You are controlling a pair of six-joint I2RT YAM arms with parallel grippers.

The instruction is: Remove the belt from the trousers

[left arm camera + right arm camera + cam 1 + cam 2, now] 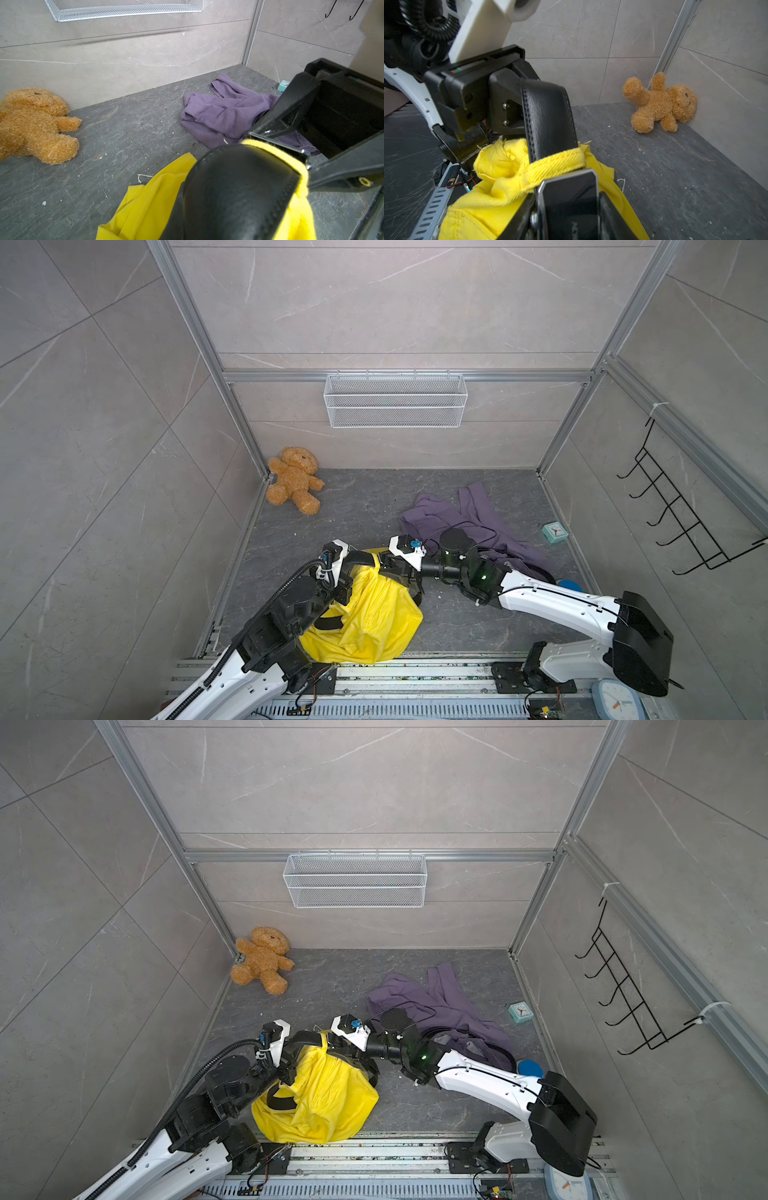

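You held the belt (548,116) taut over the near-left worktop (457,614), left end effector (510,116) pinched shut on the strap, right end effector (569,207) clamping the buckle (569,195), presumably so the loop (554,164) of the yellow trousers (374,614) could slide off.

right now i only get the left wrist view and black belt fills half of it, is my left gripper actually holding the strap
Observer: Yes. The right wrist view shows the left gripper shut on the belt, close to the yellow belt loop.
Operator: where's the buckle face
Observer: Pressed against that loop's other side; the right gripper is shut on the buckle.
Operator: any belt left in the trousers
Observer: In both top views a black stretch crosses the trousers near the left arm.
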